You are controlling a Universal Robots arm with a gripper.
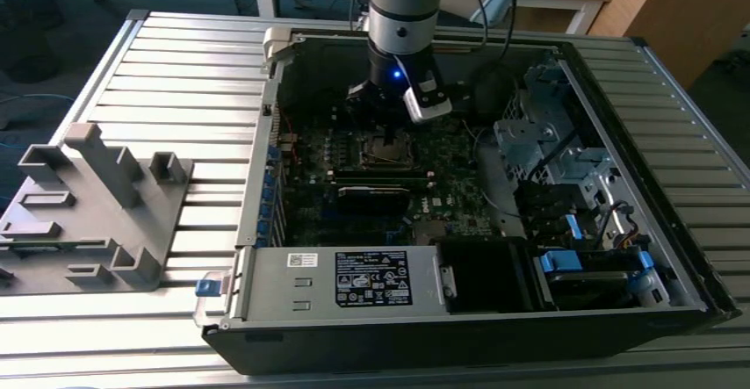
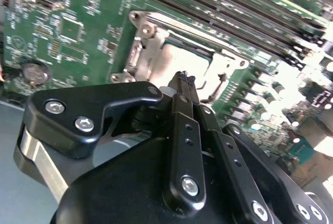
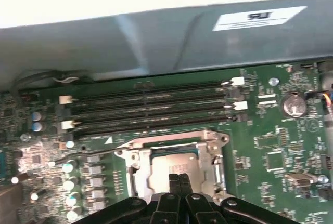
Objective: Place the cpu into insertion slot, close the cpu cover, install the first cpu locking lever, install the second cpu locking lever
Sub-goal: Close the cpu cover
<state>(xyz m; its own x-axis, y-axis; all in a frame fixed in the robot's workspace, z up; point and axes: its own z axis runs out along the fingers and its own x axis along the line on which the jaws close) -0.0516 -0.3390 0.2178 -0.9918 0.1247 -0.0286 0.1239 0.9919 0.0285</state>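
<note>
The cpu [image 3: 165, 169] sits in the insertion slot [image 1: 385, 149], with the cpu cover [image 3: 216, 154] lying flat around it. The gripper [image 3: 179, 180] hangs just over it, fingers pressed together on nothing. In the exterior view the power-supply box [image 1: 351, 279] lies at six o'clock from the slot.

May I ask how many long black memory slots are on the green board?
About 8 memory slots, side by side in two banks: four between the silvery hinged cpu cover and the grey case wall, the others on the cpu's other side; some are hard to see.
</note>
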